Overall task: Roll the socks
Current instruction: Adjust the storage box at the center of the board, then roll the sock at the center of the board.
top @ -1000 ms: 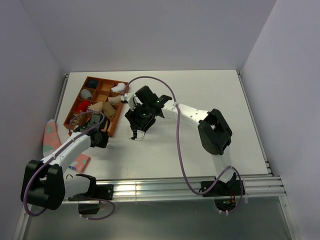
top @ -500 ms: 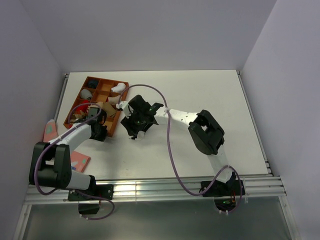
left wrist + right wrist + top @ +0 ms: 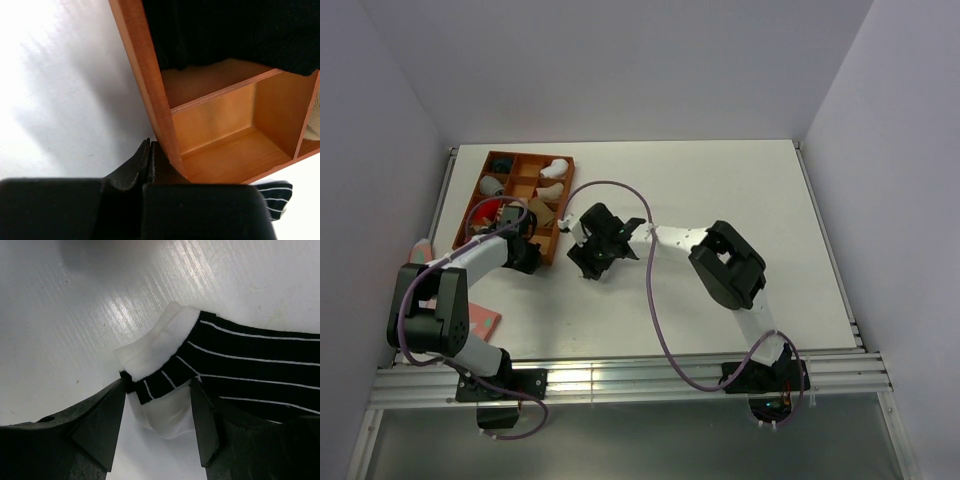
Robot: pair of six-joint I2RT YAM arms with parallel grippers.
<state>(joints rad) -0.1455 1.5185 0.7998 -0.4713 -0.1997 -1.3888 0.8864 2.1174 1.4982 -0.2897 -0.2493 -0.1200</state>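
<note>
The orange tray (image 3: pixel 525 154) holds two white bundles (image 3: pixel 558 168), one grey bundle (image 3: pixel 492 185), one red bundle (image 3: pixel 492 208) and one tan sock (image 3: pixel 540 212). Just right of the tray, the right gripper (image 3: pixel 157 395) stands released, jaws apart, over the cuff of the one striped sock (image 3: pixel 250 370). The left gripper (image 3: pixel 149 160) is clenched on nothing, just beside the tray's outer wall.

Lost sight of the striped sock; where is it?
The black striped sock lies on the white table just right of the orange tray; the right wrist view shows its white end between the right tool's open fingers.
</note>
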